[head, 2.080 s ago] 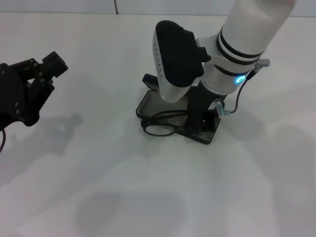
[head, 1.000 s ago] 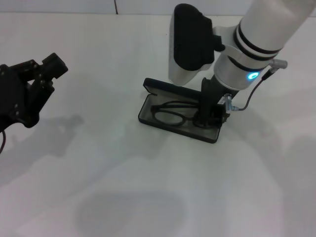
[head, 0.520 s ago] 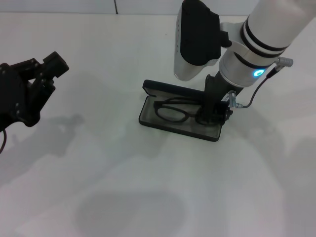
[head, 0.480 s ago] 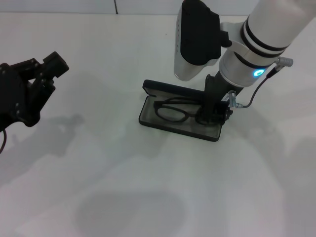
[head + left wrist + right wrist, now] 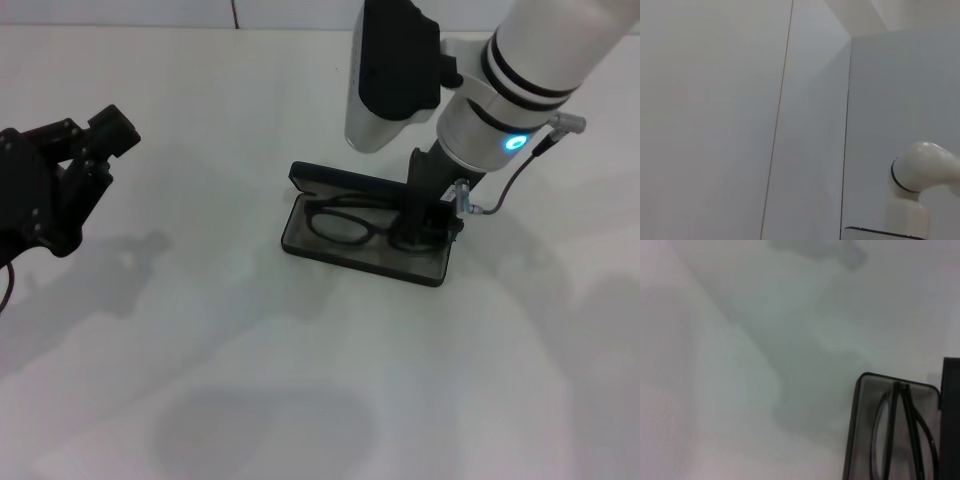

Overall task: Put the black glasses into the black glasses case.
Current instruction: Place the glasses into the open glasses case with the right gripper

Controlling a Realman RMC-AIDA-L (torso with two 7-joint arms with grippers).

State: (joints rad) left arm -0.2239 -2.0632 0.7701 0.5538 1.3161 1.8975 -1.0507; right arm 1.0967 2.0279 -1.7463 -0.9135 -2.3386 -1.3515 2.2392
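One pair, the black glasses [image 5: 345, 222], lies lengthwise inside the black glasses case [image 5: 330, 252].

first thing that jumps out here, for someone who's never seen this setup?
The big white right arm reaching down at centre, its gripper low in the right end of the open black case on the white table. The black glasses lie inside the case on its grey lining, lid standing open behind. The left gripper sits idle at the far left edge.
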